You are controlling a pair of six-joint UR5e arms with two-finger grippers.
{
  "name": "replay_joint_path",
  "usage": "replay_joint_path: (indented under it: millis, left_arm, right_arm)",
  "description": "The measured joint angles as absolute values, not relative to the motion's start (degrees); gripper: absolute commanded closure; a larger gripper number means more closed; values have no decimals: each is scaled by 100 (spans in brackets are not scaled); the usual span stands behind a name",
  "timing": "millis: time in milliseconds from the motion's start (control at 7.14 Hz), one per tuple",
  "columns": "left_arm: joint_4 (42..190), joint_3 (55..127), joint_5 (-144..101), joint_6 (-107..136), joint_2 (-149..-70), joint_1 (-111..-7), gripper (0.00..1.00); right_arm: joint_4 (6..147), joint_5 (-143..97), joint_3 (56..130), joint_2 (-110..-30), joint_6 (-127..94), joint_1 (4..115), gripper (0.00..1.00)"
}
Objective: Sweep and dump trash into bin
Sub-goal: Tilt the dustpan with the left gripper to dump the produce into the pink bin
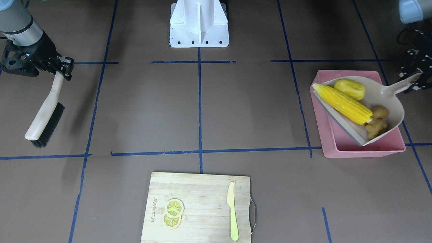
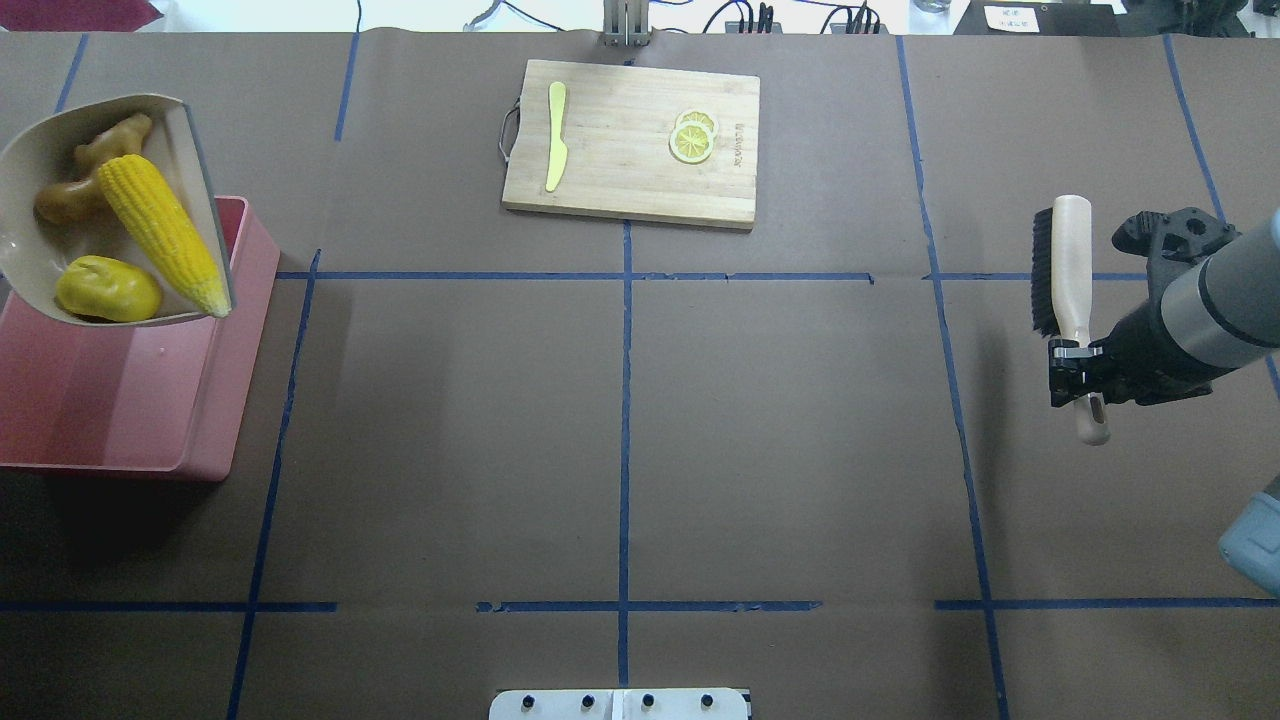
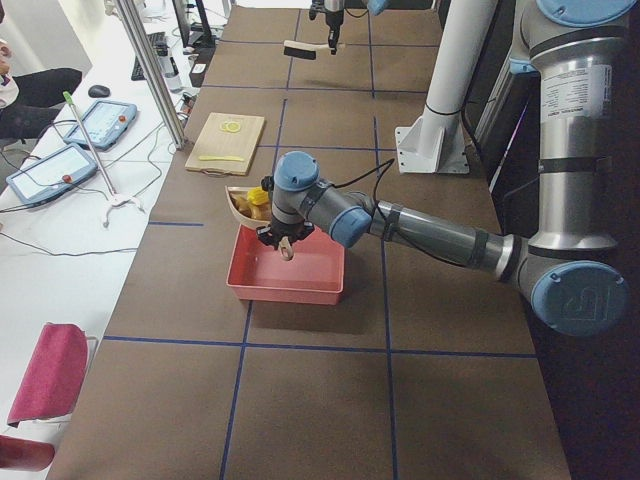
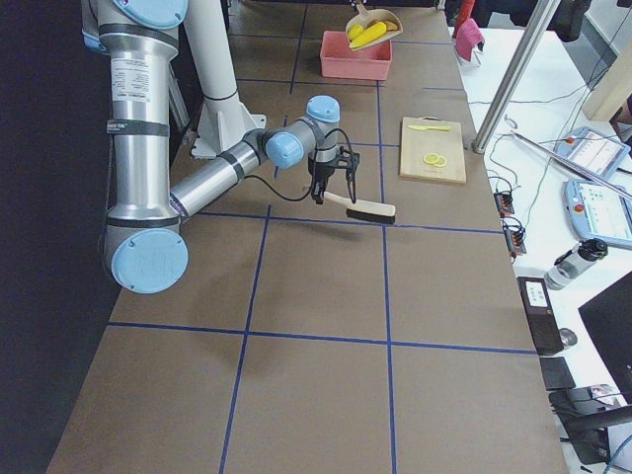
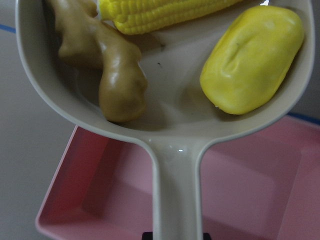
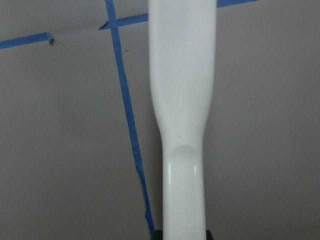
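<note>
The trash [image 2: 150, 225] is all in the beige dustpan [image 1: 388, 96], which is held tilted above the pink bin [image 1: 357, 150] at the robot's left end of the surface [image 1: 256, 111]. That surface is covered in brown sheeting marked off into squares by blue tape [image 1: 199, 111], with the white robot base [image 1: 199, 23] at the middle of one long edge. A wooden cutting board [image 1: 202, 202] lies at the opposite edge, carrying a pale knife [image 1: 231, 211] and lemon slices [image 1: 173, 212]. A white desk runs beside it, with control tablets [image 3: 100, 120], cables and a red cloth [image 3: 50, 370].

The left tool [image 1: 414, 82] is closed on the end of the dustpan's handle, so the trash sits just beyond its fingers in the pan's bowl. The right tool [image 2: 1075, 365] is well apart at the other end, clamped on the pale handle of a black-bristled brush [image 1: 45, 118]; whether the bristles touch the surface cannot be told.

The corn cob [image 1: 342, 104] lies along the pan's straight open lip, its long axis diagonal, the pointed tip toward the robot and the surface's middle. The potato-like lump [image 1: 350, 89] sits beside that tip, and the ginger root [image 1: 376, 121] is against the cob's blunt end, by the pan's curved wall.
</note>
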State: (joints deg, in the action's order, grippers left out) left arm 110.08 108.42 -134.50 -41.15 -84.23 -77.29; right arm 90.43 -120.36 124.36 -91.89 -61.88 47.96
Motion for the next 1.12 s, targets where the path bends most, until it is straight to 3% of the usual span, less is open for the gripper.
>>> replay_joint_path:
  millis: [420,1121]
  left_arm:
    - [10996,10386,-13180,-5058,-8374,-8237,93]
    - [10576,10628,-11494,-7642,-8612,-7835,93]
  right_arm:
    - [8962,-12024,12436,-9267,-6195,4790,99]
    - [8956,-12036,12394,-9285,-6199,4773,100]
